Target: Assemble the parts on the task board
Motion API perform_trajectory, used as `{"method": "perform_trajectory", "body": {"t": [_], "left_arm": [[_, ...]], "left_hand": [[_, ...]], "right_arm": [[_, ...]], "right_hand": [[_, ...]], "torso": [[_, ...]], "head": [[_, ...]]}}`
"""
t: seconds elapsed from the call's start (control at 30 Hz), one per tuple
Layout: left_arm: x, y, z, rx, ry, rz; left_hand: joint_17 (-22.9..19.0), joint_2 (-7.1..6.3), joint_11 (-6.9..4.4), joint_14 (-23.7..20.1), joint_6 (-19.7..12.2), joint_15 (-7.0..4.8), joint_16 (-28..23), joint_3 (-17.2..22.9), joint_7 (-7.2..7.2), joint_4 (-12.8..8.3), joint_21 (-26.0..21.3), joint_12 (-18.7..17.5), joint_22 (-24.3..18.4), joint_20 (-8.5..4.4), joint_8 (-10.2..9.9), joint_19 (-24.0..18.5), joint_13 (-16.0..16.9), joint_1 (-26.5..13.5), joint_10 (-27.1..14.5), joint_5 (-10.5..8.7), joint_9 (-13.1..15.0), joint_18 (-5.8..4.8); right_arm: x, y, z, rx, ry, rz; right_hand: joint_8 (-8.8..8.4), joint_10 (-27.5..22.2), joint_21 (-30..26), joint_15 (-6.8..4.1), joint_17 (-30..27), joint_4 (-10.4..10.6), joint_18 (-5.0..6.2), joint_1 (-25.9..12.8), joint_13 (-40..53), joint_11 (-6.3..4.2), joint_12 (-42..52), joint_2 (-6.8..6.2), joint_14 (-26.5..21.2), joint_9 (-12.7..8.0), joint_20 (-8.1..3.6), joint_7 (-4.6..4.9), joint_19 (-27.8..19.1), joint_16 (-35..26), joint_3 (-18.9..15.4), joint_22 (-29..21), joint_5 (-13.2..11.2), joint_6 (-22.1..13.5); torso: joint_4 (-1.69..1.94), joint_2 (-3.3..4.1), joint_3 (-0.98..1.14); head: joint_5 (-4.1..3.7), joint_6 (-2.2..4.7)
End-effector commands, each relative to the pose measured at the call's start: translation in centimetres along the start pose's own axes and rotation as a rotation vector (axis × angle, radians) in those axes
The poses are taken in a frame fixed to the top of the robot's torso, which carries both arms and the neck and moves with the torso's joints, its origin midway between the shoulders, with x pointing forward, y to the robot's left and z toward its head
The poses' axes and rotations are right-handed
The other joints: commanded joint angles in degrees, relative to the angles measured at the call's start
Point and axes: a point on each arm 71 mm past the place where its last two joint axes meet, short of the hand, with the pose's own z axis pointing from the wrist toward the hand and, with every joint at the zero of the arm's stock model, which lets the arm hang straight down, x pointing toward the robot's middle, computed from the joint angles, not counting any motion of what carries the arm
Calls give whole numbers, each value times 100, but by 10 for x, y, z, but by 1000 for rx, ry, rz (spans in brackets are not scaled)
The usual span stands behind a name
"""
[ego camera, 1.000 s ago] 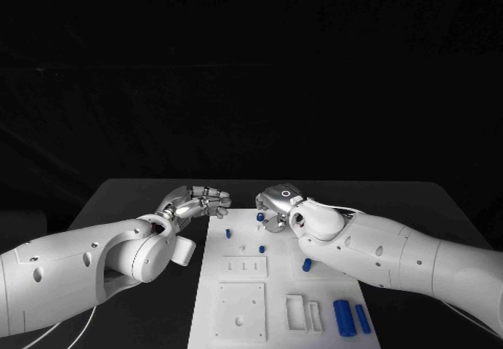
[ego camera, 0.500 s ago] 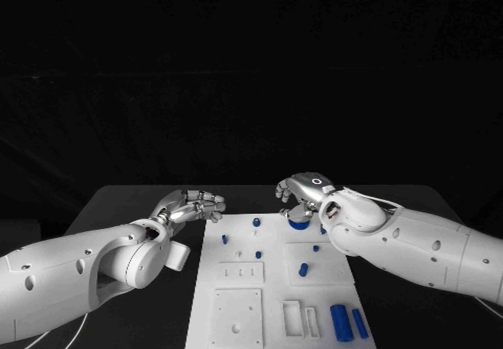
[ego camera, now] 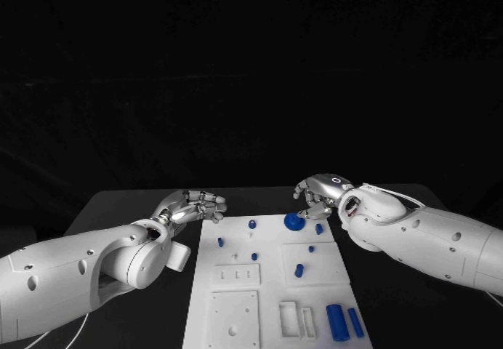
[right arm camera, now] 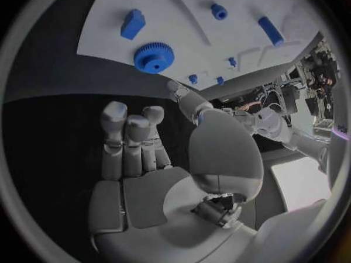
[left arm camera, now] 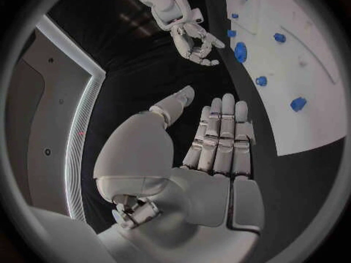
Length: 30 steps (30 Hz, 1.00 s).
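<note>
The white task board (ego camera: 270,291) lies between my arms, and several small blue parts stand or lie on it. A blue gear (ego camera: 294,222) lies flat near the board's far edge, also seen in the right wrist view (right arm camera: 154,57). My right hand (ego camera: 320,195) hovers just beyond and right of the gear with its fingers loosely spread, holding nothing (left arm camera: 193,38). My left hand (ego camera: 195,206) hangs over the black table beside the board's far left corner. It holds nothing, its fingers side by side and the thumb apart (left arm camera: 219,140).
Small blue pegs (ego camera: 253,225) dot the board's far half. Two blue cylinders (ego camera: 336,322) lie at its near right corner, beside white slotted blocks (ego camera: 288,320). A white square plate (ego camera: 232,320) sits near left. Black table (ego camera: 126,203) surrounds the board.
My right hand moved away to the right and up, while the blue gear stayed near the board's far edge. The left hand stayed put. The camera shifted slightly.
</note>
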Motion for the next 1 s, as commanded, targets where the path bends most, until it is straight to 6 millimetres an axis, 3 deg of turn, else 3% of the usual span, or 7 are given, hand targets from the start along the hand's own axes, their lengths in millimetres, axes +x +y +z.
{"method": "perform_trajectory", "body": {"t": [0.03,0.1,0.3,0.33,0.47,0.57,1.0], "left_arm": [[2,-3,1,21,14,3],[2,-3,1,21,15,2],[3,-2,1,20,18,2],[3,-2,1,19,18,2],[2,-2,2,19,17,2],[2,-2,2,17,16,3],[3,-2,1,11,17,2]], "left_hand": [[10,16,0,23,13,7,-24,-2,45,-27,36,-21,105,15,-40,-45,-1,-63,30,37,9,53],[10,16,1,23,13,8,-24,-2,45,-27,36,-22,105,15,-41,-45,-1,-64,29,36,9,53],[13,15,2,23,11,8,-26,-3,46,-27,37,-22,105,16,-42,-46,-1,-72,28,33,10,52],[13,15,2,23,11,8,-27,-3,46,-27,37,-22,105,16,-42,-46,-1,-73,28,32,10,52],[14,15,3,23,11,9,-28,-3,46,-27,37,-23,105,16,-43,-46,-1,-76,27,31,11,51],[15,15,3,23,10,9,-29,-3,46,-27,37,-23,105,16,-44,-46,-2,-77,26,30,11,51],[18,19,6,23,6,9,-32,2,47,-31,39,-25,105,15,-47,-47,-2,-76,23,29,12,53]], "right_arm": [[7,-2,4,-7,86,24],[11,-3,7,0,91,30],[24,-4,10,10,128,32],[26,-4,10,10,133,33],[30,-4,11,14,144,34],[32,-4,11,17,162,40],[38,-5,13,31,199,48]], "right_hand": [[-33,-289,165,33,212,-9,386,-31,480,43,490,38,-98,-19,-79,33,-37,146,19,145,27,-31],[-51,-246,240,17,300,1,386,-66,585,34,650,49,-93,-28,-93,52,-38,216,6,147,51,-66],[-83,-243,438,22,512,-18,386,-160,798,35,942,97,-126,-38,-152,53,-65,322,-63,142,241,-159],[-85,-239,451,23,526,-20,386,-170,814,36,963,104,-129,-38,-156,54,-68,325,-71,142,260,-167],[-65,-223,490,26,568,-32,386,-188,859,40,1024,137,-136,-27,-170,58,-83,333,-87,139,318,-146],[-49,-210,515,29,595,-37,386,-204,884,43,1060,161,-138,-19,-176,60,-91,337,-97,137,357,-125],[5,-15,603,40,686,-134,386,-172,1074,53,1325,315,-136,5,-212,72,-97,354,-90,132,283,-38]], "torso": [[0,-3,6],[8,-1,-2],[26,4,-2],[27,0,-13],[36,6,-2],[36,5,-8],[28,4,-6]], "head": [[-23,-13],[-25,-19],[-38,-46],[-35,-56],[-40,-68],[-45,-83],[-30,-133]]}}
